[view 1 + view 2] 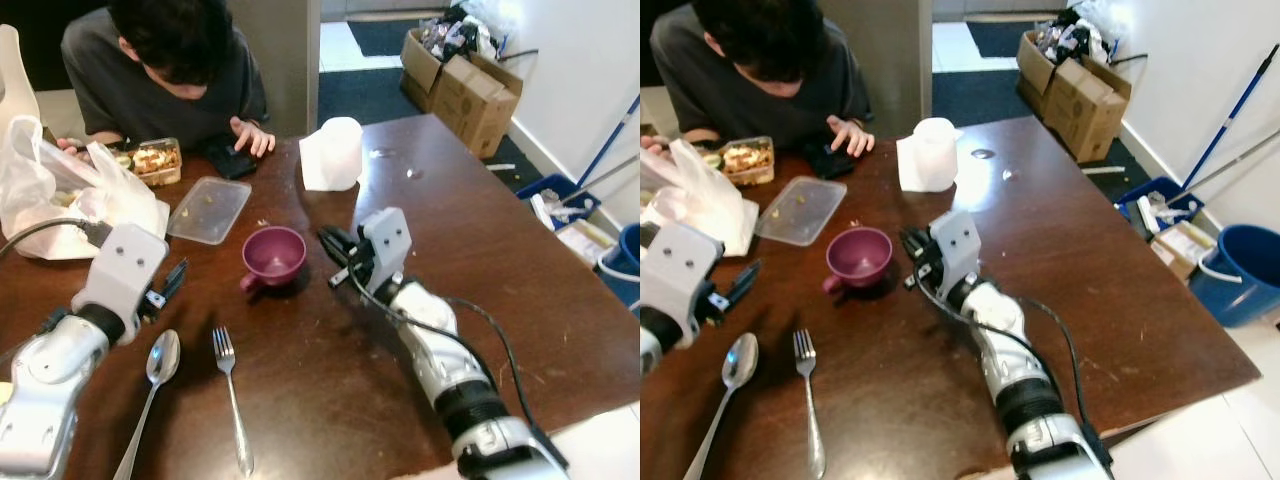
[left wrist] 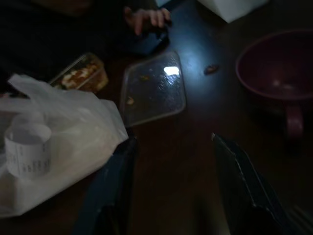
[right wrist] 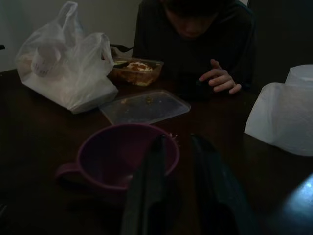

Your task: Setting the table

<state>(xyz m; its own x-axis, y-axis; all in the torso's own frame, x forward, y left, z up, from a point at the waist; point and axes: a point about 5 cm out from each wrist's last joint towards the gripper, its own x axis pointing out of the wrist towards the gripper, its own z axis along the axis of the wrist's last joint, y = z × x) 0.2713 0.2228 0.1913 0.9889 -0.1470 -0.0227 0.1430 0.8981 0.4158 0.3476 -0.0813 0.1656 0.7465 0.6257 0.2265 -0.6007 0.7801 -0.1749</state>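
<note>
A purple mug (image 1: 273, 255) stands upright in the middle of the dark wooden table (image 1: 470, 230), its handle toward me and to the left. My right gripper (image 1: 330, 245) lies low on the table just right of the mug, open by a narrow gap and holding nothing. In the right wrist view its fingers (image 3: 146, 186) point past the mug's (image 3: 117, 156) near rim. A spoon (image 1: 158, 362) and a fork (image 1: 228, 385) lie side by side near the front edge. My left gripper (image 1: 175, 278) hovers above the spoon, open and empty, and its fingers (image 2: 239, 181) are spread wide.
A person sits at the far side, a hand (image 1: 252, 135) by a dark phone. A food container (image 1: 155, 160), a clear lid (image 1: 208, 210), a white plastic bag (image 1: 60, 195) and a white paper bundle (image 1: 332, 153) occupy the far half. Boxes (image 1: 470, 90) and a blue bucket (image 1: 1240, 270) stand on the floor to the right.
</note>
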